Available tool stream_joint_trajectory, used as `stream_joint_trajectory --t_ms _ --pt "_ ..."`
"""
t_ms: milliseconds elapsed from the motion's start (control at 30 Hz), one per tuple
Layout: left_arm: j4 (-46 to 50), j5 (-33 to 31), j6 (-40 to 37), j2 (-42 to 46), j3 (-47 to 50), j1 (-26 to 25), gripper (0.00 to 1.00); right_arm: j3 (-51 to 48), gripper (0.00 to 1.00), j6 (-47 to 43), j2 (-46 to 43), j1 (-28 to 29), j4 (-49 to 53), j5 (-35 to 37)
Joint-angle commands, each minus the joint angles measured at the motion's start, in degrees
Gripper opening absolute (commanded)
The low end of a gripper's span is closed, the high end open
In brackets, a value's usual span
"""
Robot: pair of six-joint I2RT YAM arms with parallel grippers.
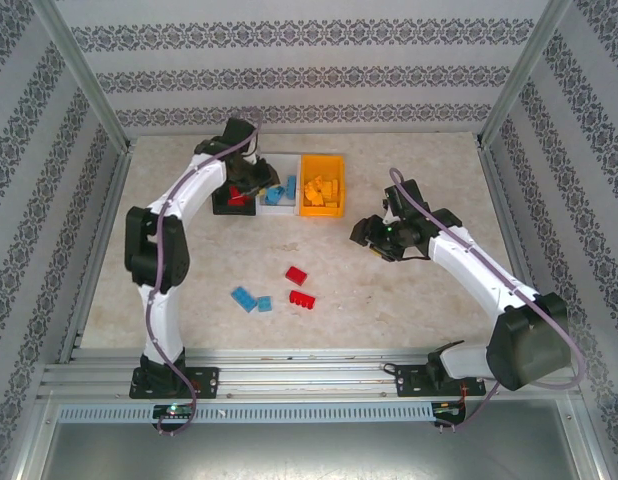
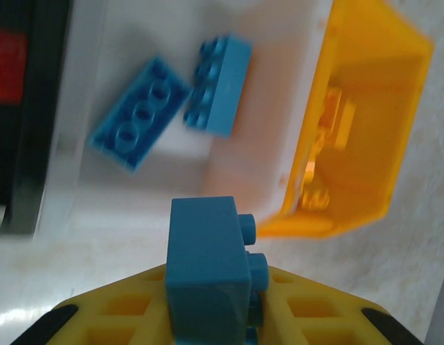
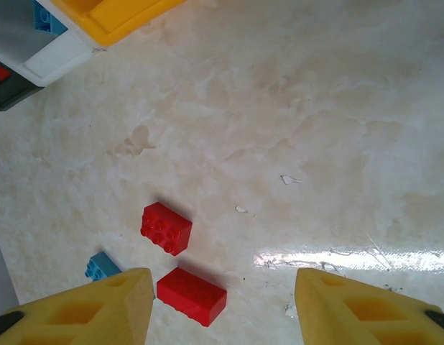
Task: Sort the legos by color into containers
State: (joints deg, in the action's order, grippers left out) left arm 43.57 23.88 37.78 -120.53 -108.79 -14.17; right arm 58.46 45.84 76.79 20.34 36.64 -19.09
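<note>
Left gripper (image 2: 212,316) pinching a blue brick (image 2: 207,262), white bin (image 2: 269,108) just ahead, right gripper (image 3: 223,305) spread, empty, a red brick (image 3: 191,295) below by one finger

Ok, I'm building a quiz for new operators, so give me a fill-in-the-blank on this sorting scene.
1. The left end effector is shut on a ____ lego.
2. Inside the white bin lie ____ blue legos.
3. The jaws of the right end effector stand ____ above the table.
4. The orange-yellow legos sit in the ____ bin.
Missing words: blue; two; open; orange.
</note>
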Motion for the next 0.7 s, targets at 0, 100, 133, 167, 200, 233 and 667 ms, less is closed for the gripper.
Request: stream_joint_trajectory --t_ms 0,100,133,167,200,233,667 --pt "6.28 -0.73 -1.53 -7.55 -9.91 0.24 0.3 -0.73 0.56 -1.59 -1.55 -0.65 0.82 -2.38" --pt "10.34 -1.78 -2.47 -14.45 -19.94 0.24 0.3 0.03 0.57 -3.04 -1.89 -0.67 1.73 -3.38" --pt "11.82 -2.05 -2.74 -16.23 -22.87 0.27 0.32 0.13 0.57 -3.58 -1.97 -0.71 2.01 -3.72" --pt "13.57 -2.41 -3.0 -18.19 -25.93 0.26 0.33 0.42 0.57 -4.18 -1.93 -0.74 2.55 -3.91" --pt "14.76 -2.52 -3.14 -19.67 -28.56 0.26 0.36 0.59 0.58 -4.82 -2.15 -0.69 3.09 -3.97" --pt "15.54 -2.53 -3.19 -20.52 -30.08 0.28 0.39 0.65 0.58 -5.33 -2.33 -0.66 3.54 -3.94" --pt "13.34 -2.92 -7.5 0.4 -11.13 -0.28 0.59 3.55 0.62 -8.76 2.39 10.58 5.45 -1.01"
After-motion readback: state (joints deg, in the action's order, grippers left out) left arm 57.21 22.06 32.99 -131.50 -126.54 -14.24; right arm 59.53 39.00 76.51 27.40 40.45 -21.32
